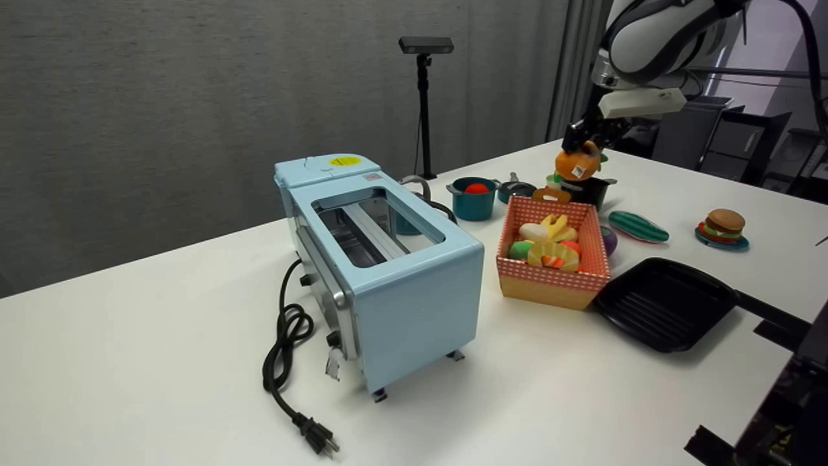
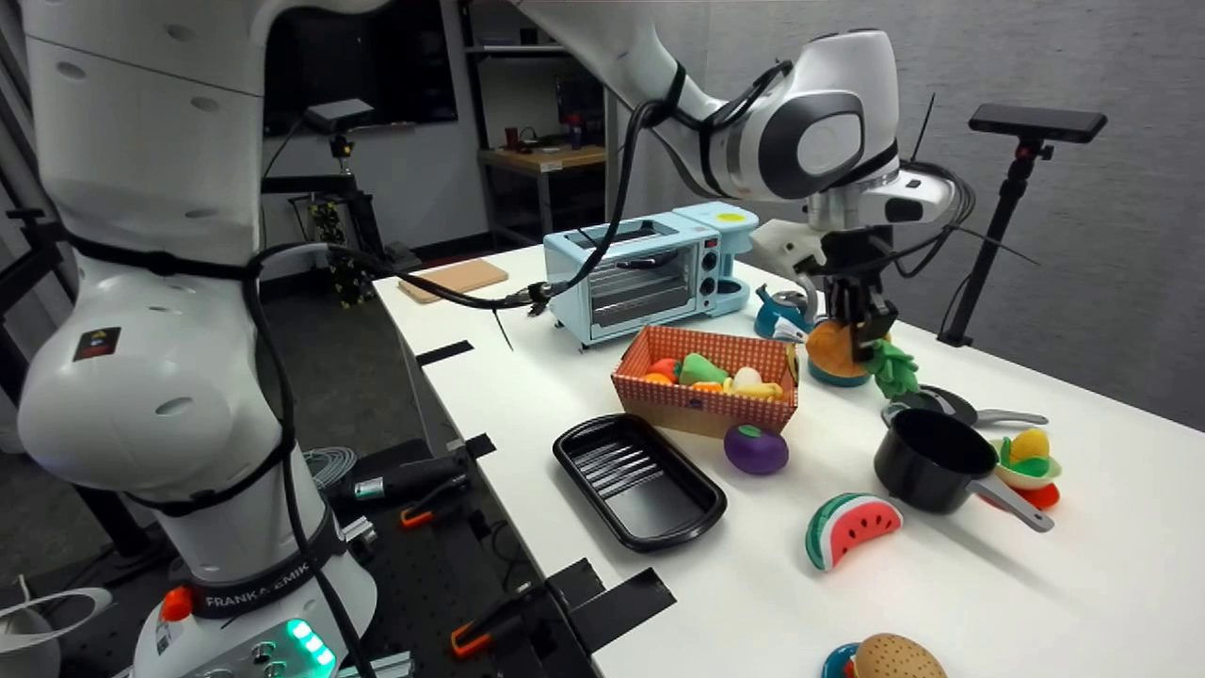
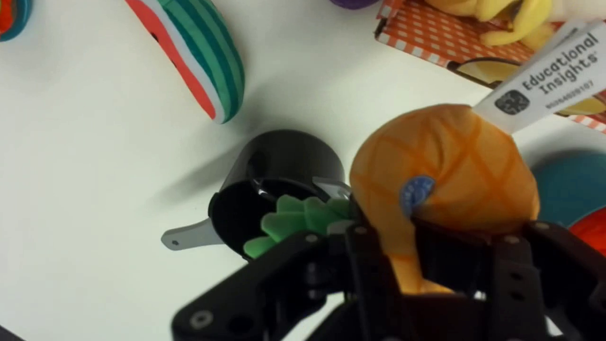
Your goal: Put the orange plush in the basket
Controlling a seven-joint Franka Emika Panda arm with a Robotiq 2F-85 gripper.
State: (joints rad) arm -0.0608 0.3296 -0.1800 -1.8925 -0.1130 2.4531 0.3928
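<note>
The orange plush is a pineapple-like toy with green leaves; it shows in an exterior view (image 1: 574,166), in an exterior view (image 2: 832,348) and in the wrist view (image 3: 445,166). My gripper (image 3: 394,241) is shut on it, with the soft body squeezed between the fingers. The gripper (image 2: 864,330) holds it raised above the table. The basket is a red-and-white checked box with tan lower sides (image 1: 550,294); it also shows in an exterior view (image 2: 682,411) and partly in the wrist view (image 3: 426,38). It holds several toy foods. The plush is beside the basket, not over it.
A black pot (image 2: 932,457) is near the plush, with a teal pot (image 1: 473,202) behind. A purple eggplant (image 2: 756,449), black square pan (image 2: 640,480), watermelon slice (image 2: 852,527) and burger toy (image 1: 724,223) lie around. The light-blue toaster (image 1: 414,310) stands beside the basket.
</note>
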